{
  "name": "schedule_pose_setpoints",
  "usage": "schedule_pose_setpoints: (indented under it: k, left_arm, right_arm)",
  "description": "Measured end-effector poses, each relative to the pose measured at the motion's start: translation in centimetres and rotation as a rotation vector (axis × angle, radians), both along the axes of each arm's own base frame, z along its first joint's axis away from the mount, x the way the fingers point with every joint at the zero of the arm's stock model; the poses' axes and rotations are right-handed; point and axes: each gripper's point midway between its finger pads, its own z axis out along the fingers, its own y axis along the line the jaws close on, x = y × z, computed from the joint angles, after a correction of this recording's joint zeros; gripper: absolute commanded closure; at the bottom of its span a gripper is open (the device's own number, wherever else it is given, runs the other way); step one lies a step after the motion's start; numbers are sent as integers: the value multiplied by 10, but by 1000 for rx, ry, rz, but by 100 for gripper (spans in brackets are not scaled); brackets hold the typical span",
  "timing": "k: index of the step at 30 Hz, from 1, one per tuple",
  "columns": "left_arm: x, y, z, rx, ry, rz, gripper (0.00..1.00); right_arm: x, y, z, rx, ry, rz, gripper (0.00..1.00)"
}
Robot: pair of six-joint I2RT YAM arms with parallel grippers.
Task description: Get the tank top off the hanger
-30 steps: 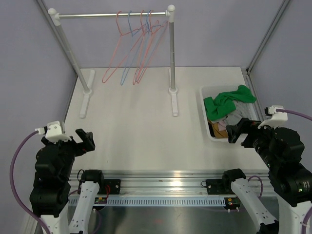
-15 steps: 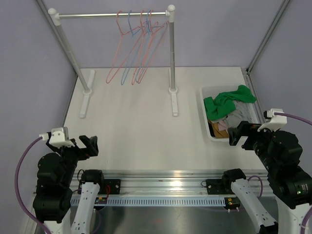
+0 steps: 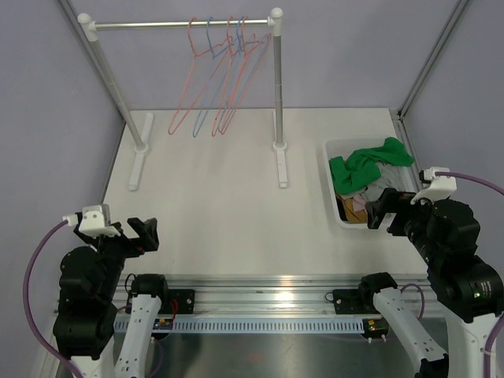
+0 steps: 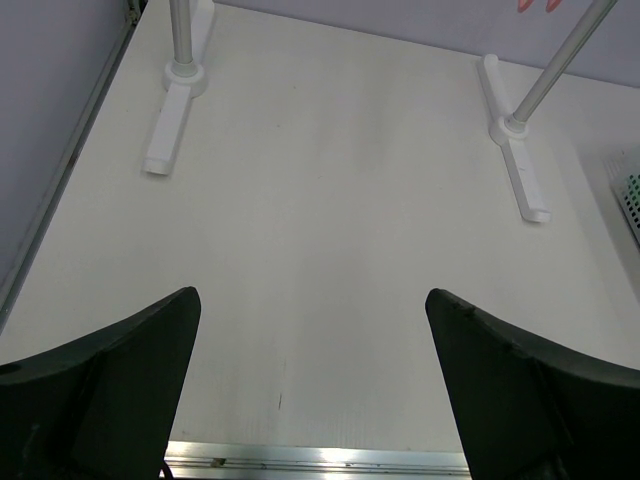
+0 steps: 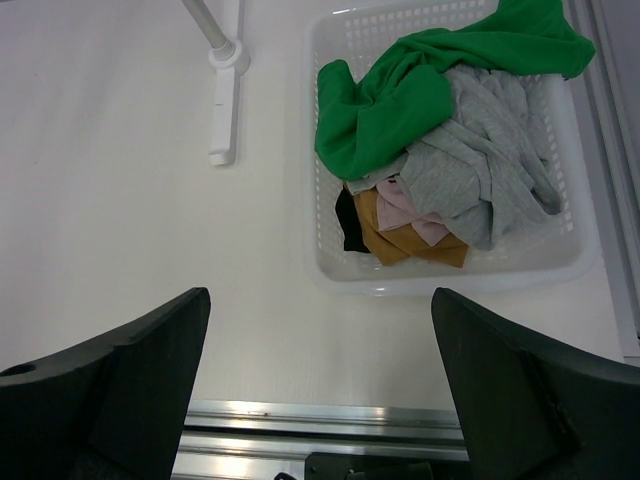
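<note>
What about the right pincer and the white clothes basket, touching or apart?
Apart. The right wrist view shows bare table between the open right pincer and the basket at its near rim.

No readable text, labels, brands or numbers appear on anything.
</note>
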Motion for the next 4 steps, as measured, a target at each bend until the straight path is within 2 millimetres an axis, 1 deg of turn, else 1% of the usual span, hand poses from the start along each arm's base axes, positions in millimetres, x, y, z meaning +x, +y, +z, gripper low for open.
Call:
schedule_pose_setpoints:
  k: [4]
  left_arm:
    - [1,0,1,5,-1,-1,1]
  right_arm:
    - [2,0,-1,-3,10,-2,0]
